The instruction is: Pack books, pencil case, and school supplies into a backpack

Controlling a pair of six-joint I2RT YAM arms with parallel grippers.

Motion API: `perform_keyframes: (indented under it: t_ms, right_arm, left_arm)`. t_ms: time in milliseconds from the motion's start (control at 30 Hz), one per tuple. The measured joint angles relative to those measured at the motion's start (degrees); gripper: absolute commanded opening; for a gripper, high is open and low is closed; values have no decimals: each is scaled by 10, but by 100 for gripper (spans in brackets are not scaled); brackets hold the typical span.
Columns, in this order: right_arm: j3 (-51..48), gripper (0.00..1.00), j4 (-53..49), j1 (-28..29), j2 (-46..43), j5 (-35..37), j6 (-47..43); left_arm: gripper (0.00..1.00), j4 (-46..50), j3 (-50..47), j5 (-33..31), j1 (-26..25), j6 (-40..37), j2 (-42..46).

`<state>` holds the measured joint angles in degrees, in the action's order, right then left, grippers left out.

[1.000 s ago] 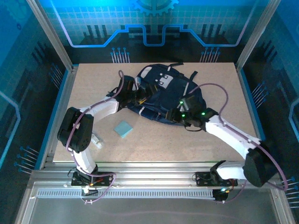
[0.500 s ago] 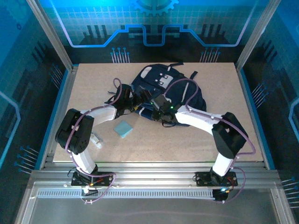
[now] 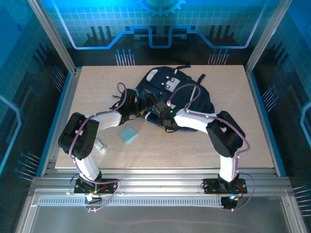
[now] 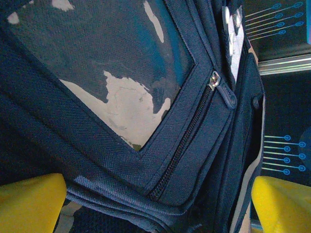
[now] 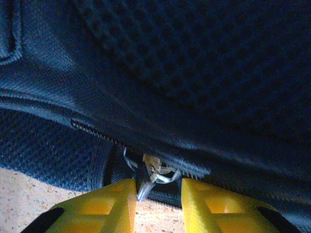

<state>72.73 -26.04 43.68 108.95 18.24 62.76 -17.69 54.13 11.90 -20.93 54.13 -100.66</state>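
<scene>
Backpack far of centre. Left gripper wide apart at its left side. Right gripper narrow about near-edge zipper pull; clamped or not, cannot tell.

My two arms are built alike: the left arm and the right arm both have white shells on the long links and bulky black housings at the joints. A purple cable loops along each, starting at a small dark base with loose wiring. Green lights glow near the right wrist. The left gripper and the right gripper carry blocky yellow fingers, matte and flat-faced.
</scene>
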Motion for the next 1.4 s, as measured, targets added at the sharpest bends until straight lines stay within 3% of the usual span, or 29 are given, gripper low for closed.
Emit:
perform_keyframes:
  t_ms: [300,567,667,800,1133,1400]
  right_arm:
    - [27,30,-24,-8,5,23,-18]
    - [41,16,-36,-24,30,28,-43]
    - [41,0,-37,-27,30,27,-58]
    - [30,0,-25,-35,18,6,-81]
    - [19,0,-81,-94,-44,-93,-216]
    - [8,0,-115,-125,-61,-166,-283]
  left_arm:
    - [99,-12,-4,0,2,3,-2]
    - [99,-21,-6,1,8,4,-5]
    - [99,-24,-6,1,16,5,-18]
    - [99,-34,7,8,28,13,-49]
    - [99,-5,152,-8,47,-2,-149]
    - [99,85,287,-17,58,-32,-211]
